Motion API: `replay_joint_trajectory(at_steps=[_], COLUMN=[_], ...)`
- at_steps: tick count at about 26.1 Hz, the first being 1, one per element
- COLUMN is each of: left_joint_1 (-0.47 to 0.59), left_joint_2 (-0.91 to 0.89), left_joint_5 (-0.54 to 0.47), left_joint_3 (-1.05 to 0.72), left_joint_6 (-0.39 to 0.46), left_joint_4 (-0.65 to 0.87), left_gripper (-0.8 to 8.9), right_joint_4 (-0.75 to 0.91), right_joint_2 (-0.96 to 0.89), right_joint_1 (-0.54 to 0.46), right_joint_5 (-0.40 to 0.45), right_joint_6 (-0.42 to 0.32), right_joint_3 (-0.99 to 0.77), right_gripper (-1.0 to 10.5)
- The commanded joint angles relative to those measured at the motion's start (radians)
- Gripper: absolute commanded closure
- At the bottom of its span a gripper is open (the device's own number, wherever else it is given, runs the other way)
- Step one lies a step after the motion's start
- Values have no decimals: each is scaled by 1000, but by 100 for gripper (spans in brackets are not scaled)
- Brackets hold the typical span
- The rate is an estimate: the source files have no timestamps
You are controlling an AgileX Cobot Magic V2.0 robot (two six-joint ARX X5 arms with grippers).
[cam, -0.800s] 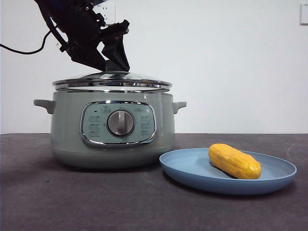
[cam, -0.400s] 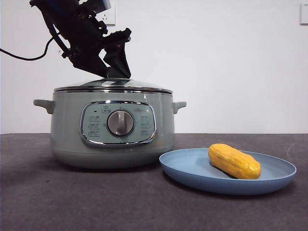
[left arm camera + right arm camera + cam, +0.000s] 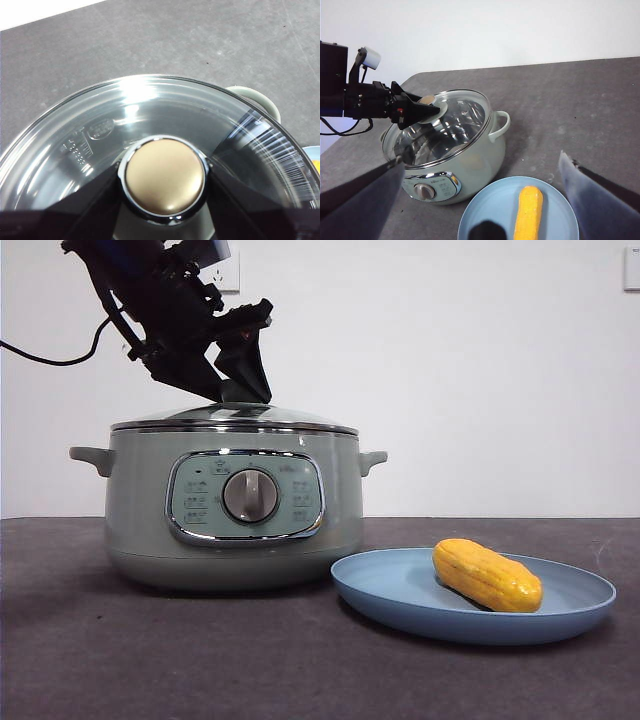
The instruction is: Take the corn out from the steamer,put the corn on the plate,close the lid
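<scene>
The sage-green steamer [image 3: 140, 500] stands left of centre with the glass lid [image 3: 235, 418] lying level on its rim. My left gripper [image 3: 240, 390] comes down from the upper left. In the left wrist view its jaws press both sides of the lid's knob [image 3: 165, 177], shut on it. The yellow corn [image 3: 487, 575] lies on the light-blue plate [image 3: 400, 590] to the steamer's right. My right gripper [image 3: 481, 159] hangs high over the table, open and holding nothing. From there the steamer [image 3: 485, 150], lid [image 3: 460, 120], plate [image 3: 485, 210] and corn [image 3: 529, 212] all show below it.
A black cable [image 3: 50, 350] trails from the left arm toward the left edge. The steamer's side handle [image 3: 372, 460] points toward the plate. A white wall with a socket [image 3: 225, 275] stands behind the dark grey table [image 3: 200, 660].
One second ago the lid hung slightly above the steamer's rim. The left gripper lowered it, and it now rests on the rim. Nothing moved in the last half second.
</scene>
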Motion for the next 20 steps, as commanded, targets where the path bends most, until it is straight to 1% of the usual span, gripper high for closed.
replay_joint_trajectory(at_steps=[1, 2, 5, 6, 7, 8, 13, 20], left_joint_1=[-2, -2, -2, -2, -2, -2, -2, -2], left_joint_2=[-6, -6, -6, -6, -6, -6, -25, -121], left_joint_5=[-7, -8, -7, -6, -7, -6, -7, -6], left_joint_3=[10, 10, 10, 10, 10, 10, 10, 11], left_joint_6=[7, 7, 6, 6, 6, 6, 6, 1], left_joint_4=[-2, -9, -17, -16, -15, -11, -9, -25], left_gripper=[768, 702, 454, 387, 353, 338, 339, 339], right_joint_4=[3, 3, 3, 3, 3, 2, -11, -74], right_joint_2=[-3, -3, -3, -3, -3, -3, -3, -3], right_joint_1=[2, 2, 2, 2, 2, 3, 3, 3], right_joint_5=[-2, -2, -9, -25, -29, -28, -28, -28], right_joint_6=[-8, -8, -8, -8, -8, -8, -8, -8], right_joint_3=[2, 2, 2, 2, 2, 2, 2, 2], right_gripper=[407, 407, 407, 407, 407, 407, 407, 407])
